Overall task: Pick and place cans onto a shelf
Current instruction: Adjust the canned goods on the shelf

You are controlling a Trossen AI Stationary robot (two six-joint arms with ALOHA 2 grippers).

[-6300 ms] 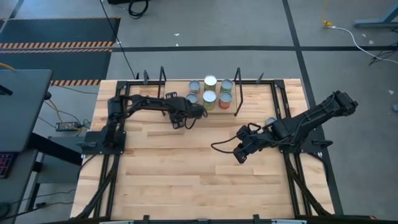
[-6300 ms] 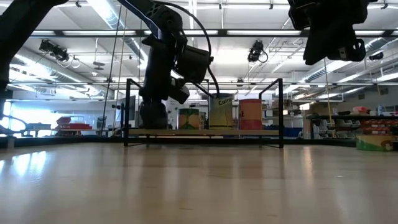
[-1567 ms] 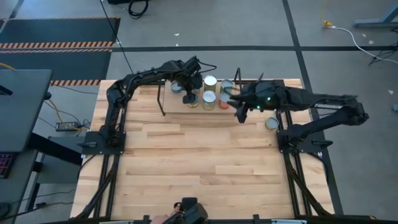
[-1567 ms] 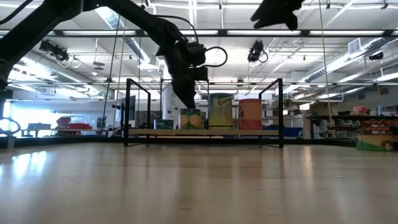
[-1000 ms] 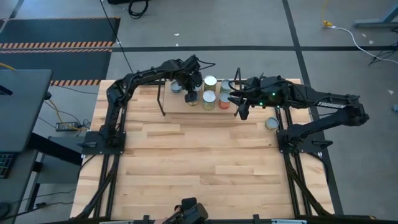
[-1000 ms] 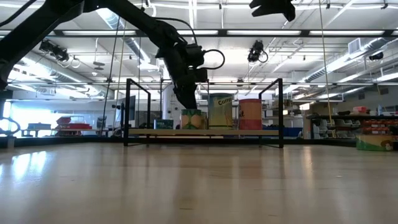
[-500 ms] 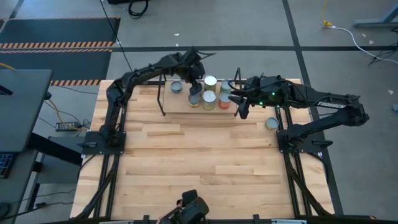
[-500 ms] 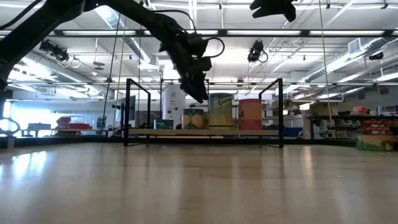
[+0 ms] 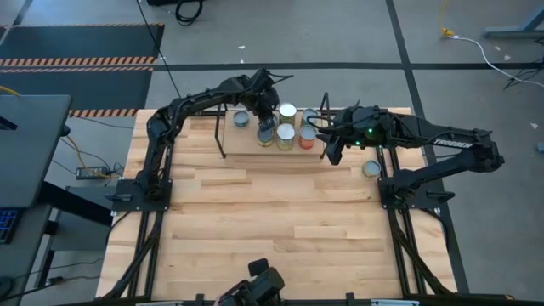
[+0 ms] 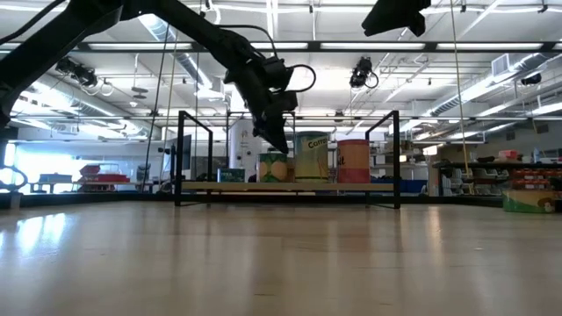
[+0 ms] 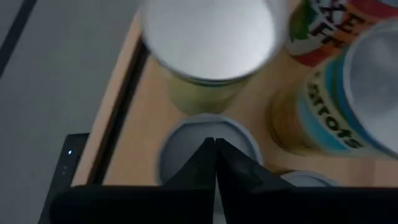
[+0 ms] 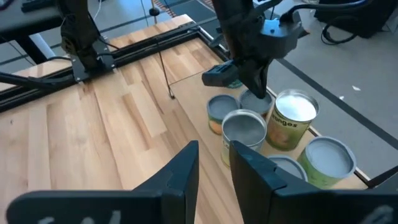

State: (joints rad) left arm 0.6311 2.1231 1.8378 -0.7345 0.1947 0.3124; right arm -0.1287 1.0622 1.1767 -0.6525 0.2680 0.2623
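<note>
Several cans [image 9: 286,124] stand upright on their bases, clustered on the right half of the shelf [image 9: 236,138], a low board between black end frames at the table's far edge. My left gripper [image 9: 266,126] is shut and points down over a silver-lidded can [image 11: 208,144] at the cluster's back left. Whether its tips touch the lid, I cannot tell. My right gripper [image 12: 214,163] hangs high at the shelf's right end [image 9: 332,151], its fingers a little apart with nothing between them. One more can [image 9: 371,168] stands on the table by the right arm's base.
The shelf's left half [image 10: 215,186] is bare apart from one can [image 9: 242,119] at its back. Black rails frame the tabletop [image 9: 255,212]. A dark object [image 9: 255,289] shows at the table's near edge.
My left gripper has risen off the shelf, moved a little toward the table's right edge, and come back down over the back left can. One can now stands at the back of the shelf's left half; the other cans have stayed where they were.
</note>
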